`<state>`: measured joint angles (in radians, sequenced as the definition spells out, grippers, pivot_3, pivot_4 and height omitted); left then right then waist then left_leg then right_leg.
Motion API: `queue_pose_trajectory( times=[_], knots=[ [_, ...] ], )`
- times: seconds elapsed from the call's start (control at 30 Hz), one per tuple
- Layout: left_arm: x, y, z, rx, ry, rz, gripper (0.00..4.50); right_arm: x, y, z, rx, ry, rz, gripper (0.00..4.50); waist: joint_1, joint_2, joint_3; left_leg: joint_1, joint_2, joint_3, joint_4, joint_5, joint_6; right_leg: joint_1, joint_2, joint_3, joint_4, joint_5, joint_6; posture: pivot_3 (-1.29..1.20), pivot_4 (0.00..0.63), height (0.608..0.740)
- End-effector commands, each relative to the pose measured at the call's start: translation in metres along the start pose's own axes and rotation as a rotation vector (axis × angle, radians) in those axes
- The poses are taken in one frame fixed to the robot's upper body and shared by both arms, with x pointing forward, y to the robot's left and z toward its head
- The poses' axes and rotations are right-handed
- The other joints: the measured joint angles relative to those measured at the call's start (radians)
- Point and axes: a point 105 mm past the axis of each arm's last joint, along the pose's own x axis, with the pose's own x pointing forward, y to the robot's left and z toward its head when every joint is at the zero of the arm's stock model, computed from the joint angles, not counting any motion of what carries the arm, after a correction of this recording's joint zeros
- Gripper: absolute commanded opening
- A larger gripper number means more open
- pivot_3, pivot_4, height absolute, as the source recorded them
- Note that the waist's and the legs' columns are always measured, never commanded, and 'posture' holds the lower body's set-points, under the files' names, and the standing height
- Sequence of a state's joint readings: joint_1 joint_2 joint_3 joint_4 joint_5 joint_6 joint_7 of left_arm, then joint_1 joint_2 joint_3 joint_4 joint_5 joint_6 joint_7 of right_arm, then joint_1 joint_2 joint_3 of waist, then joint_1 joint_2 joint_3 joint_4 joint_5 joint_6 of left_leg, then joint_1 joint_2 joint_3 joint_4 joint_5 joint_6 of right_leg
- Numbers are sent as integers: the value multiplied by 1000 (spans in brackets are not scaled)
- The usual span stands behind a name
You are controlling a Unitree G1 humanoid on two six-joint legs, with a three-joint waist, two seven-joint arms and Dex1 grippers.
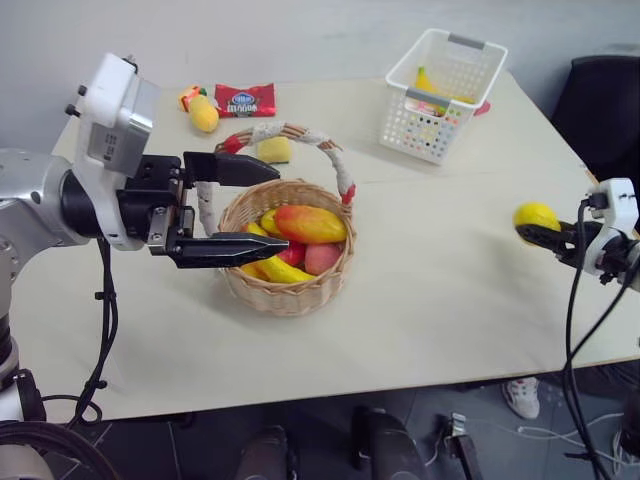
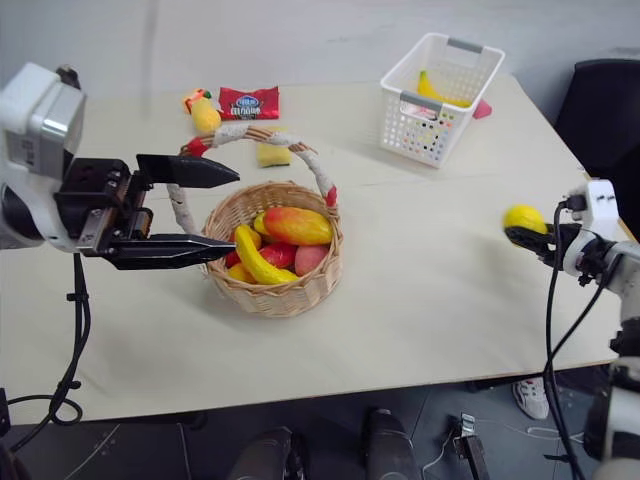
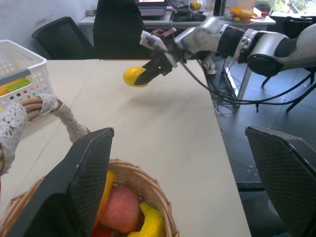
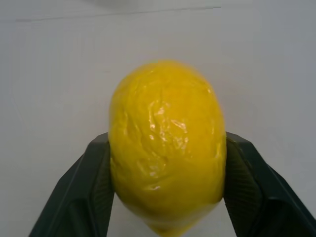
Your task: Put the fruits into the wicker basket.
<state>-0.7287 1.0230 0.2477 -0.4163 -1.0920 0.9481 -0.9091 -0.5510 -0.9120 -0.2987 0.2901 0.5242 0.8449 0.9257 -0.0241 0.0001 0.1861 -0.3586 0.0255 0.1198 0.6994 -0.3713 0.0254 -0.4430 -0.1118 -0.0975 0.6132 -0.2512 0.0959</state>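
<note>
The small bumpy yellow lemon [image 4: 167, 148] is clamped in my right gripper [image 1: 530, 232], which is shut on it and is moving fast well above the table near its right edge, well to the right of the wicker basket [image 1: 290, 300]. The basket stands at the table's middle with its cloth-wrapped handle [image 1: 300, 133] upright. A curved yellow banana [image 1: 275, 268] lies inside it among red and orange fruits. My left gripper [image 1: 282, 207] is open and empty, level with the basket's left side, one finger above the rim and one beside the handle.
A white perforated basket [image 1: 440, 95] with a yellow item inside stands at the back right. A red snack packet [image 1: 245, 100], a yellow sponge [image 1: 274, 150] and a small yellow-orange toy [image 1: 203, 113] lie behind the wicker basket. A black chair [image 1: 600, 100] stands at the far right.
</note>
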Motion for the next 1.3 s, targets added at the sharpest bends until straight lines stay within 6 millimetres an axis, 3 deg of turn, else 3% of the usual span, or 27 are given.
queue_pose_trajectory(
  times=[0.03,0.23,0.43,0.57,0.6,0.7,0.8,0.9,1.07,1.2,1.3],
  knots=[
    [-10,2,9,52,-10,45,4500,-5,106,30,-71,-22,451,2488,-5,0,0,0,0,0,0,0,0,0,1,0,1,0,0,0,150,740],
    [-23,11,4,44,21,99,4500,15,214,40,-207,-4,805,2488,-2,0,0,3,1,2,1,0,-3,0,2,2,4,-1,-2,0,150,740],
    [-34,13,-3,37,69,125,4500,51,266,39,-237,18,902,2488,4,0,0,-2,1,0,0,-1,-3,-3,1,-3,2,-2,-4,0,150,740],
    [-46,12,-9,25,104,153,4500,85,285,33,-283,29,850,2488,-5,-1,0,-3,1,0,0,-1,-3,-3,1,-5,2,-2,-4,0,150,740],
    [-48,11,-9,26,107,157,4500,93,286,31,-305,32,822,2488,-6,-1,0,-3,1,1,0,-1,-3,-3,1,-5,2,-2,-4,0,150,740],
    [-49,10,-8,29,101,168,4500,108,286,31,-321,23,770,3486,-4,-1,0,-3,1,0,0,-1,-3,-3,1,-5,3,-2,-4,0,150,740],
    [-49,8,-8,32,99,162,4500,108,287,36,-306,-10,760,4466,-4,-1,-1,-6,1,0,1,-1,-3,-4,0,-7,2,-2,-4,0,150,740],
    [-51,7,-7,25,98,164,4500,82,284,43,-246,-37,847,4466,-4,-1,-1,-8,1,0,1,-1,-3,-6,0,-7,2,-2,-4,0,150,740],
    [-56,5,-7,13,94,178,4500,46,255,46,-200,-43,832,4466,-2,-2,-1,-10,1,-1,1,-1,-3,-6,0,-9,-1,-2,-4,0,150,740],
    [-55,8,-6,24,90,185,4500,54,217,51,-224,-94,580,4466,-5,-2,-1,-9,1,0,1,-1,-3,-6,0,-8,1,-2,-4,0,150,740],
    [-54,10,-4,28,83,188,4500,66,210,54,-248,-136,491,4466,-8,-2,-1,-7,2,0,1,-1,-3,-6,1,-6,3,-2,-5,0,150,740]
  ],
)
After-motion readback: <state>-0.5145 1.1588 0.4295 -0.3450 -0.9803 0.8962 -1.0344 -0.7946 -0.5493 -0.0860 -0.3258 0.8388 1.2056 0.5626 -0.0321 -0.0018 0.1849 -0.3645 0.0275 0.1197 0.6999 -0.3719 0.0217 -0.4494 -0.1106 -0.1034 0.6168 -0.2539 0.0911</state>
